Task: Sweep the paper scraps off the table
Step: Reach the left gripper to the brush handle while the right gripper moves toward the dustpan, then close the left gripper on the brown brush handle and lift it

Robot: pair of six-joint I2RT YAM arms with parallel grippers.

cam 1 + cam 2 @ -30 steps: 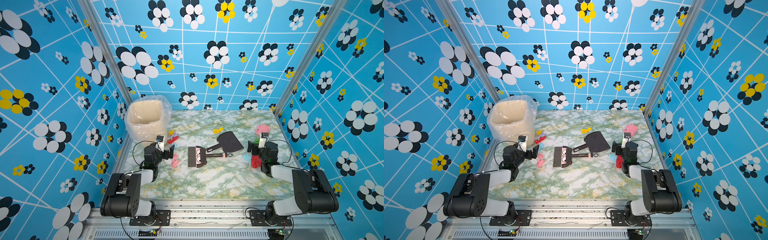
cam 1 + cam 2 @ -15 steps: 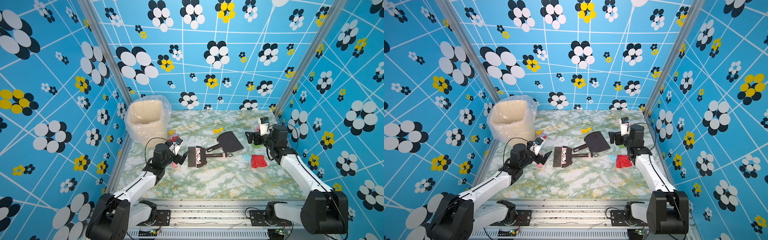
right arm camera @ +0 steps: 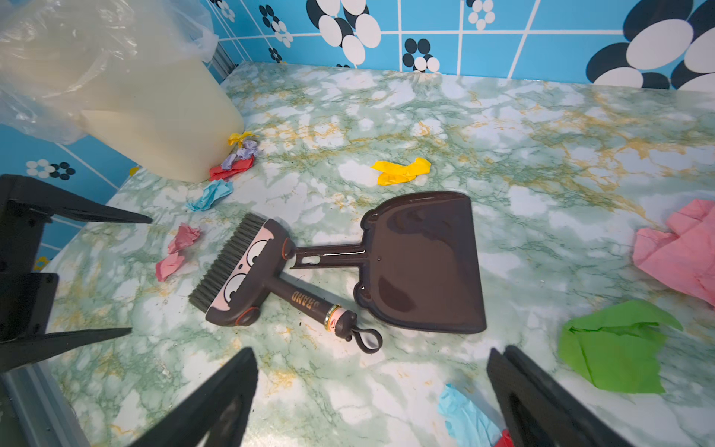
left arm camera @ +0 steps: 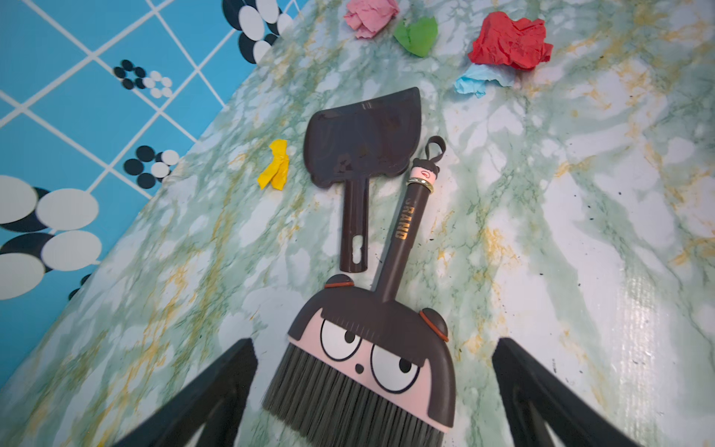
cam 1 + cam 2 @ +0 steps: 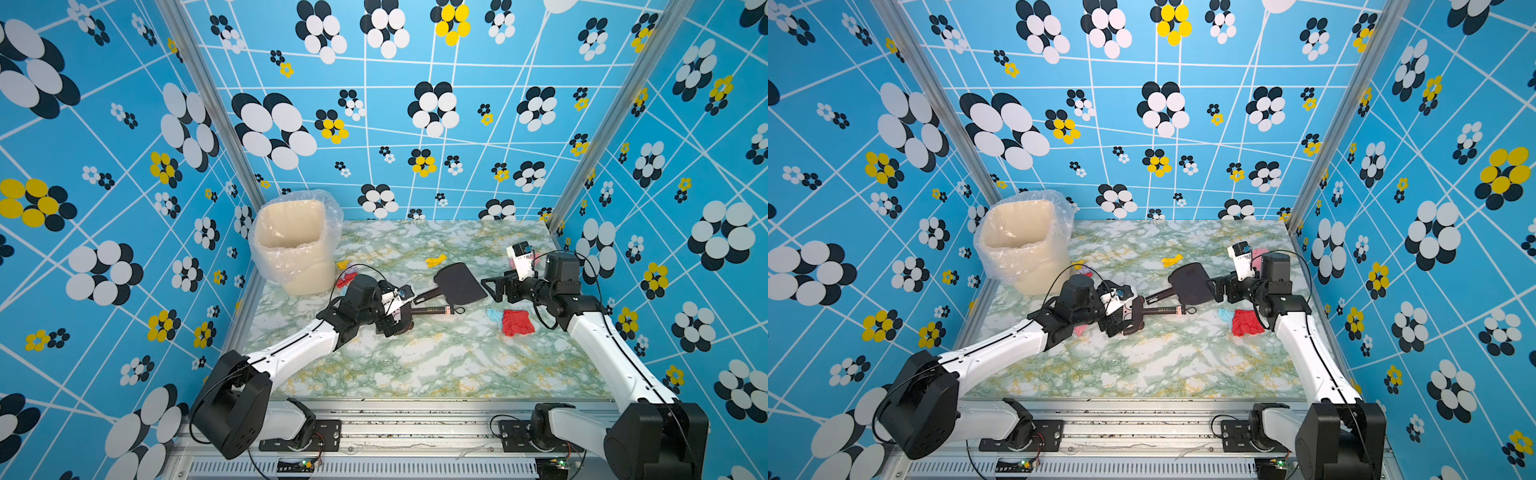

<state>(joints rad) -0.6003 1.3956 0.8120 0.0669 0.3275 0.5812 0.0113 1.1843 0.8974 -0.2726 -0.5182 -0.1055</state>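
We see both hands open and holding nothing. The left hand (image 4: 373,348) hangs over the head of the small brown brush (image 3: 247,271), its fingers spread wide to either side of the bristles; we cannot tell whether they touch it. The right hand (image 3: 373,352) is spread just as wide, low over the surface (image 5: 415,365) and just beside the broad lip of the brown dustpan (image 3: 425,259). Brush and dustpan lie flat near the middle of the surface, their handles close together. The paper scraps (image 3: 232,162) are all on the surface, none in the dustpan. A small yellow, purple and red cluster sits at the foot of the cream bin (image 5: 295,245), which stands in the far left corner lined with a clear bag (image 5: 332,216). A light blue scrap (image 3: 211,195) and two pink bits (image 3: 178,251) lie near the bristles. A yellow scrap (image 5: 435,261) lies just beyond the dustpan. Near the right arm, a red scrap (image 5: 516,322) touches another light blue one, and a green scrap (image 3: 615,344) and a larger pink scrap (image 3: 685,251) lie closer to the right wall.
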